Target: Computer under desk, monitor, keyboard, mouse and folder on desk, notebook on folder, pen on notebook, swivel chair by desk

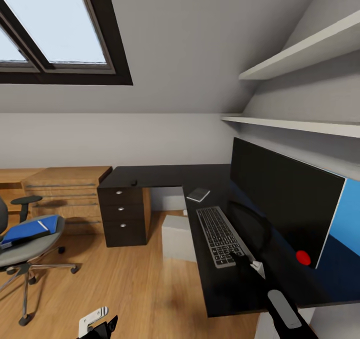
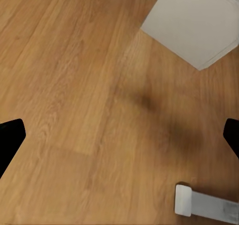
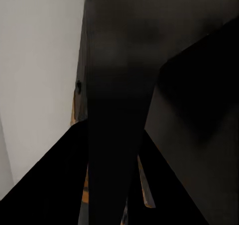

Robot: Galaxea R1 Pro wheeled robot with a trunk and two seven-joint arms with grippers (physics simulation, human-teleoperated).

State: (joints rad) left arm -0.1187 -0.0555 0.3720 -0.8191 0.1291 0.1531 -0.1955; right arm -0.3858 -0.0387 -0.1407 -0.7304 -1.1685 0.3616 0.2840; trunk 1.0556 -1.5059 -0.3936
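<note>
- Head view is showing the right gripper [image 1: 246,265] reaching over the near end of the desk [image 1: 165,175], tip just beside the near right corner of the keyboard [image 1: 221,235]; whether it is touching, cannot tell.
- Keyboard is lying with its long axis running near-to-far, parallel to the monitor [image 1: 282,206], which is standing just right of it.
- Right arm is clearly the nearer one to the keyboard; the left gripper [image 1: 98,325] is hanging low over the floor [image 1: 125,279], well apart from the desk.
- Right finger spread: cannot tell; right wrist view is reading mostly dark.
- Left wrist view is showing both left fingertips [image 2: 11,138] spread wide apart, nothing between them, plank floor below and a corner of the computer [image 2: 191,21].
- Computer [image 1: 177,236] is sitting on the floor under the desk's inner corner: plain pale grey box, matte.
- Mouse [image 1: 134,182] is resting on the far left part of the desk, well apart from the keyboard.
- Notebook [image 1: 198,194] is lying flat just beyond the keyboard's far end.
- Folder [image 1: 31,228], flat glossy blue, is lying on the padded grey seat of the chair [image 1: 27,246] at far left.
- Desk top is looking smooth, black, slightly reflective.
</note>
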